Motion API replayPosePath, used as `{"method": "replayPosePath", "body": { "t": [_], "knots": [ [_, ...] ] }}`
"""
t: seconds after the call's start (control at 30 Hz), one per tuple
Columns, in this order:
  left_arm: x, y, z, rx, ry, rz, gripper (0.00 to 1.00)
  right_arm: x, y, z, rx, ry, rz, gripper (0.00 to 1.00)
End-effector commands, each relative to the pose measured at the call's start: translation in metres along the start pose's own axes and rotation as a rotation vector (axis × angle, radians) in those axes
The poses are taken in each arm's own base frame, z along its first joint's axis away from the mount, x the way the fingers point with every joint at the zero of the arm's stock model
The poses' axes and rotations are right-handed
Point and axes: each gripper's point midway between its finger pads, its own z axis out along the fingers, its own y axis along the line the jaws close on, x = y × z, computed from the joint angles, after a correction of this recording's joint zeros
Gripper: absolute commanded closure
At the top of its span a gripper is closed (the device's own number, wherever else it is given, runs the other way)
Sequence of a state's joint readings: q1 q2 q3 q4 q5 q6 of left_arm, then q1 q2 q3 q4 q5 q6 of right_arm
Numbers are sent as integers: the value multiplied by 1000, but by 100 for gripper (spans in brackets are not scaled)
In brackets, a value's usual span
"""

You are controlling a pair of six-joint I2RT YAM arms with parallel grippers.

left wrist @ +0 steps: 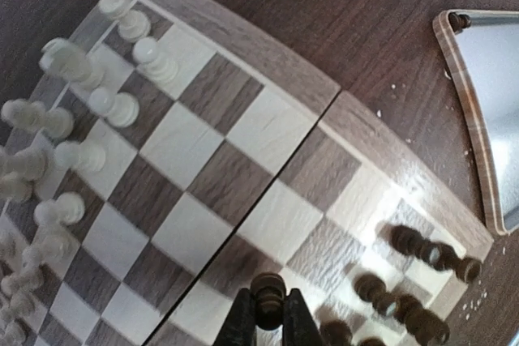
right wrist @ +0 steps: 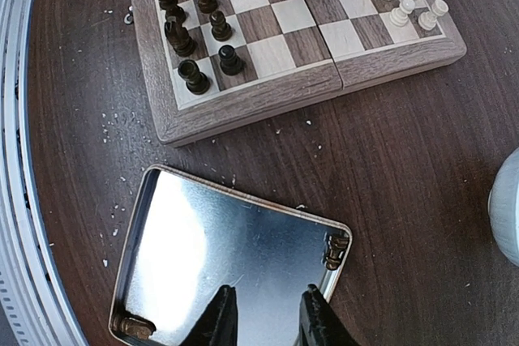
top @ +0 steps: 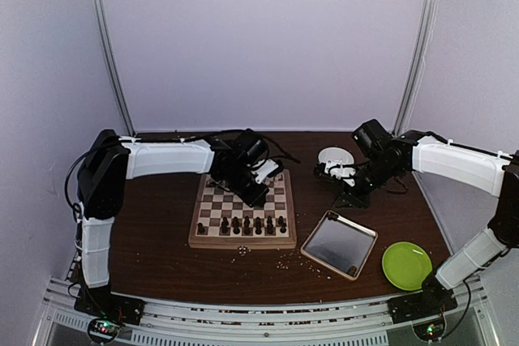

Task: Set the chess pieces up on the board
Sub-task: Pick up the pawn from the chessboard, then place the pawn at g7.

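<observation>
The board (top: 242,241) lies left of centre on the table. Dark chess pieces (top: 247,224) stand along its near rows, and cream ones (left wrist: 81,111) line the far side. My left gripper (left wrist: 268,318) hovers over the board's middle, shut on a dark chess piece (left wrist: 268,293) whose round head sticks out between the fingers. My right gripper (right wrist: 268,320) hangs open above the metal tray (right wrist: 203,241), nothing between its fingers. Two dark pieces lie in the tray's corners, one (right wrist: 335,250) at the right and one (right wrist: 134,327) at the lower left.
The tray (top: 339,243) sits right of the board, with a green plate (top: 406,265) beyond it near the front edge. A white round dish (top: 336,156) stands at the back by the right arm. Pale crumbs (top: 284,261) are scattered in front of the board.
</observation>
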State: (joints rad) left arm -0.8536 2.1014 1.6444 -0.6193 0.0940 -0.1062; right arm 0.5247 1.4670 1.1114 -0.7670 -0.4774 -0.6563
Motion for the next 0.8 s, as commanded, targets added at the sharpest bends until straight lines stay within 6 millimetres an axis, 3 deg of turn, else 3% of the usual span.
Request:
{"method": "replayPosePath", "body": {
  "t": [0.0, 0.1, 0.2, 0.43, 0.77],
  "knots": [
    [1, 26, -56, -70, -65, -36, 94, 6, -1, 5, -7, 20, 6, 73],
    [27, 40, -68, -121, -39, -56, 94, 7, -1, 7, -13, 26, 9, 73],
    [48, 40, -75, -128, -18, -66, 94, 9, -1, 9, -16, 33, 12, 73],
    [90, 38, -69, -129, 38, -91, 94, 11, -1, 12, -23, 43, 17, 73],
    [102, 38, -62, -129, 41, -120, 94, 13, 0, 17, -44, 55, 28, 73]
  ]
}}
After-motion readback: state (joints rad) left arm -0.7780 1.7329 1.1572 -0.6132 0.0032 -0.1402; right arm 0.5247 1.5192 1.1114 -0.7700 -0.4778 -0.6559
